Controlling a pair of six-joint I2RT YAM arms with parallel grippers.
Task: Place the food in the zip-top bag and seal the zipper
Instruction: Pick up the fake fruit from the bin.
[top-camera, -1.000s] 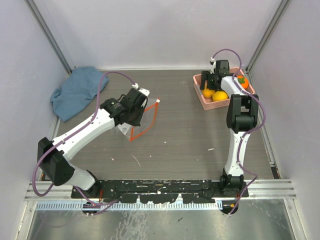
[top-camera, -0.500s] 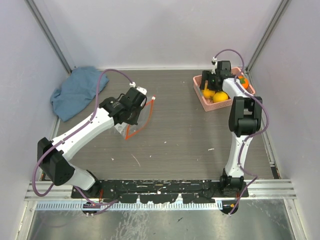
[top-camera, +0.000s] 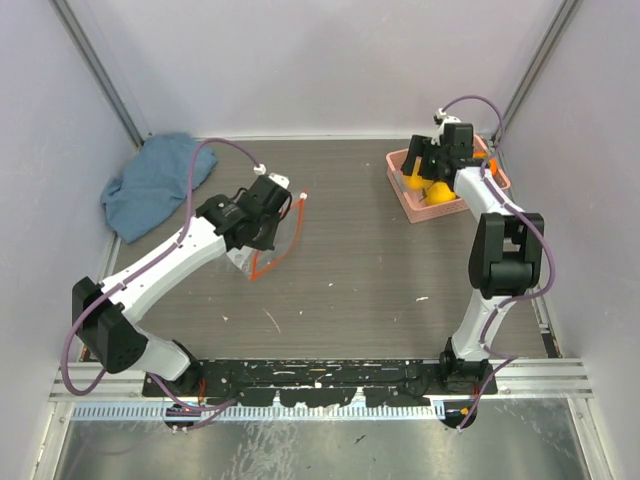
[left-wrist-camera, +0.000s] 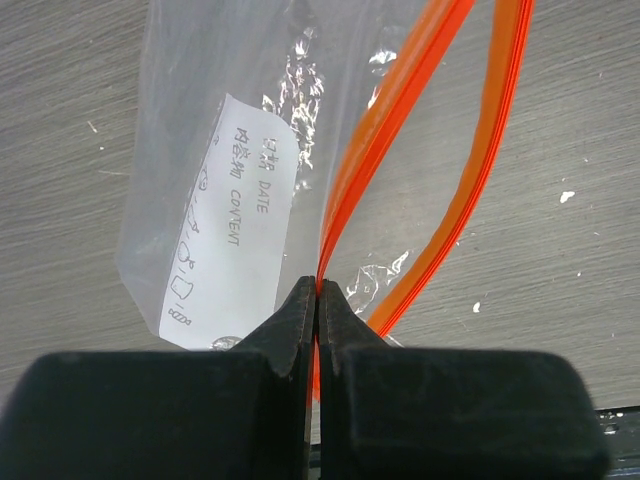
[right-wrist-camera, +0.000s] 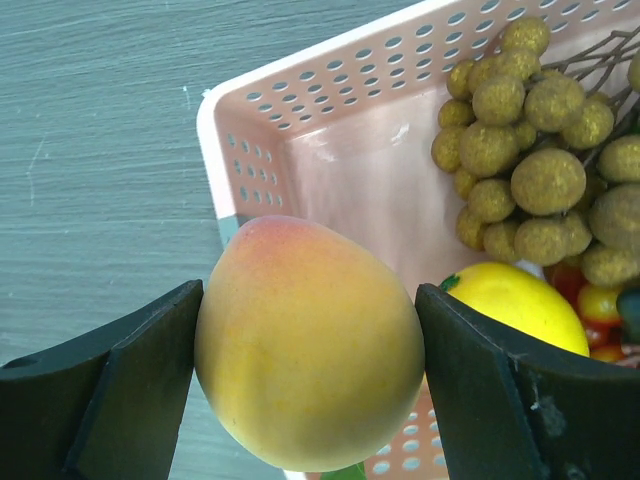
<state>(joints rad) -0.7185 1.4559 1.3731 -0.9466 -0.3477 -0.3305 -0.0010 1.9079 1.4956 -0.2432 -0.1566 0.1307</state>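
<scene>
My left gripper (left-wrist-camera: 318, 290) is shut on the orange-red zipper (left-wrist-camera: 400, 130) of the clear zip-top bag (left-wrist-camera: 200, 100), whose mouth gapes open in a loop. In the top view the left gripper (top-camera: 272, 222) holds the bag (top-camera: 240, 255) at mid-left of the table. My right gripper (right-wrist-camera: 310, 370) is shut on the orange-peach round fruit (right-wrist-camera: 310, 355), held over the near corner of the pink basket (right-wrist-camera: 300, 80). The olive-brown grapes (right-wrist-camera: 530, 150) and the yellow fruit (right-wrist-camera: 515, 305) lie in the basket. The right gripper (top-camera: 425, 165) is at the back right.
A blue cloth (top-camera: 150, 185) lies bunched at the back left near the wall. The pink basket (top-camera: 447, 207) sits at the back right close to the right wall. A white label (left-wrist-camera: 235, 220) is on the bag.
My left gripper has shifted slightly left with the bag. My right arm has risen over the basket.
</scene>
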